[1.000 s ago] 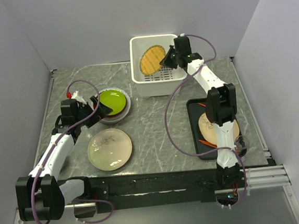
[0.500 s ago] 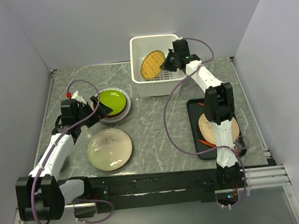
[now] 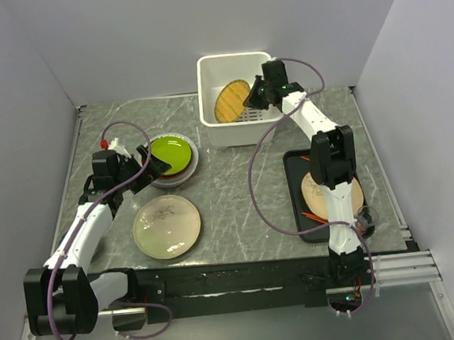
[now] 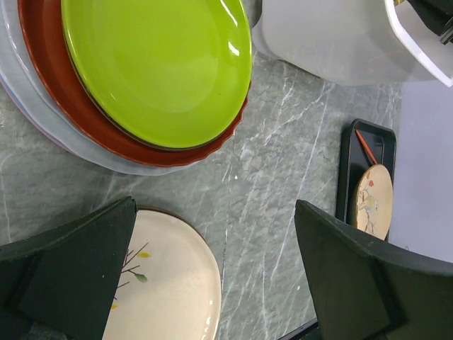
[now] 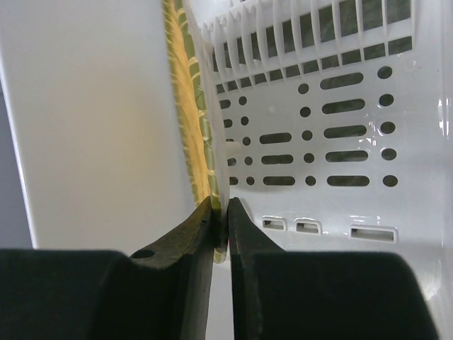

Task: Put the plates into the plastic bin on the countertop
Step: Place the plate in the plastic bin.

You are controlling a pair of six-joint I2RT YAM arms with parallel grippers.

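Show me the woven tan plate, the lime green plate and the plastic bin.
woven tan plate (image 3: 231, 102): top external view, its centre.
lime green plate (image 4: 156, 67): left wrist view, its centre.
plastic bin (image 3: 236, 132): top external view, near wall.

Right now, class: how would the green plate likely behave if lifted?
Its glossy highlights suggest the green plate may slip in a pinch. Its even rim suggests it is stiff. That rim sits close on the red plate, so getting under it may be hard.

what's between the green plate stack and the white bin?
Nothing: only bare countertop separates the green plate stack from the white bin. Clearest in the left wrist view; the top view agrees.
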